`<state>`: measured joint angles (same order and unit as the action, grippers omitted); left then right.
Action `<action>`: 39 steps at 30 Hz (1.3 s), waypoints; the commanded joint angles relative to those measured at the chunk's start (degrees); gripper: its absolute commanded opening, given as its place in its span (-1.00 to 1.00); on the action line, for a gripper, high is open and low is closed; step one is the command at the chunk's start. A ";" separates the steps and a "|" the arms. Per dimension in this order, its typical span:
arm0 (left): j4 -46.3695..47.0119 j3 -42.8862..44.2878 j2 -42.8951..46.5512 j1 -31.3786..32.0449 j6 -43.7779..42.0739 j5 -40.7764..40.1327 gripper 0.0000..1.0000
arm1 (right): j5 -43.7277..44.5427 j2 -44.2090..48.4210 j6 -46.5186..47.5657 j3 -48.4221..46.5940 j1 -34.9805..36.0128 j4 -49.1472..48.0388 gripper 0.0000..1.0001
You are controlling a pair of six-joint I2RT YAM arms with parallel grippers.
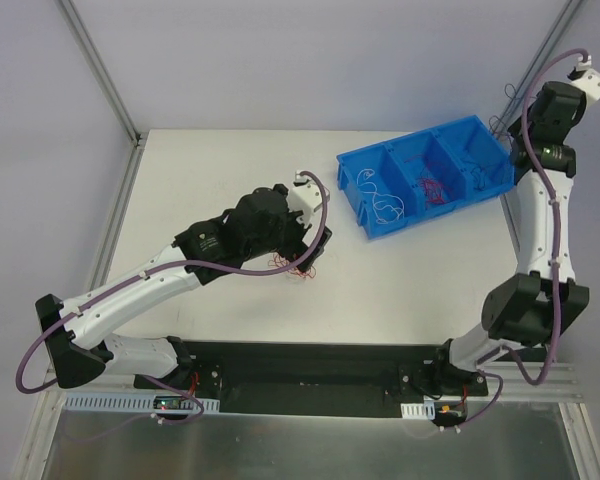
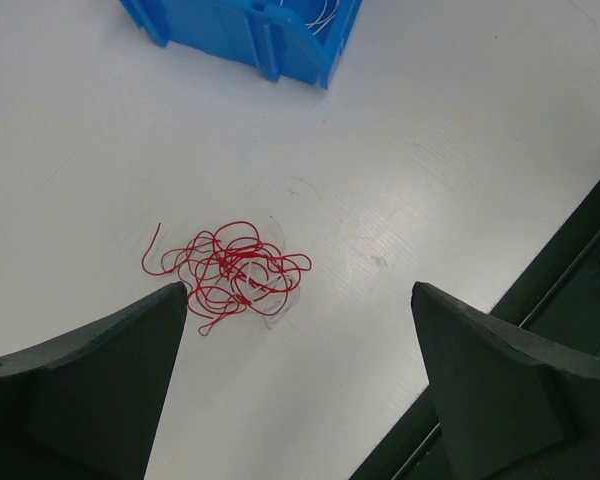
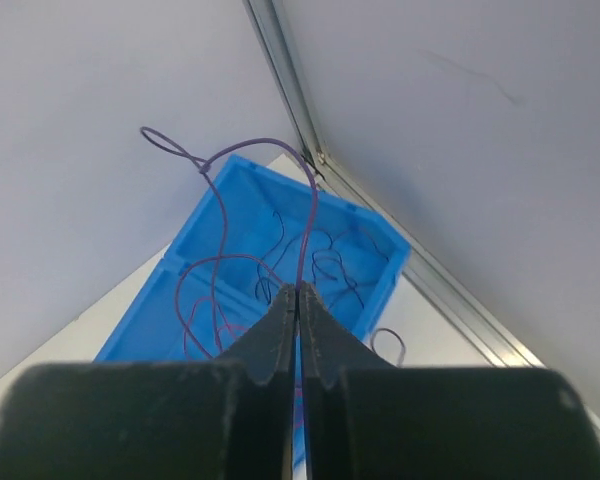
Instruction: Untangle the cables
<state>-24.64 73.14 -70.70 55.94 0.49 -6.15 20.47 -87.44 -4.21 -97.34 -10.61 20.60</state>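
At left, left gripper point(image 2: 300, 290) spread wide above the white table point(image 2: 460, 150). Just ahead of its 2 fingers, nearer the left fingertip, flat on the tabletop: a red tangle point(image 2: 230, 270) of cables, with 1 loose end curling out sideways. Further right, a blue bin point(image 1: 351, 195) of 3 compartments: white strands point(image 1: 385, 200) in the left, red strands point(image 1: 432, 188) in the middle, dark wires in the right. Far right, right gripper point(image 3: 298, 290) raised over the bin, pinched tight on 1 thin dark strand point(image 3: 306, 230) looping upward from the fingertips.
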 commanded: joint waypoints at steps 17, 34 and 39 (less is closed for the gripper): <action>1.62 -0.72 -0.32 0.57 -3.74 -6.24 0.90 | -32.43 -29.81 5.78 -0.31 -7.67 -31.94 -0.99; 1.79 -0.63 0.12 0.57 -3.39 -5.19 0.90 | -32.60 -40.00 9.31 -18.13 -7.41 -7.71 -0.18; 1.79 -0.55 0.82 0.57 -3.22 -4.48 0.91 | -24.63 -32.64 4.65 -13.07 -7.67 -5.13 0.39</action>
<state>-24.38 72.79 -71.22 55.94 -2.37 -11.00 -9.17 -127.33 3.60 -111.37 -18.06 10.74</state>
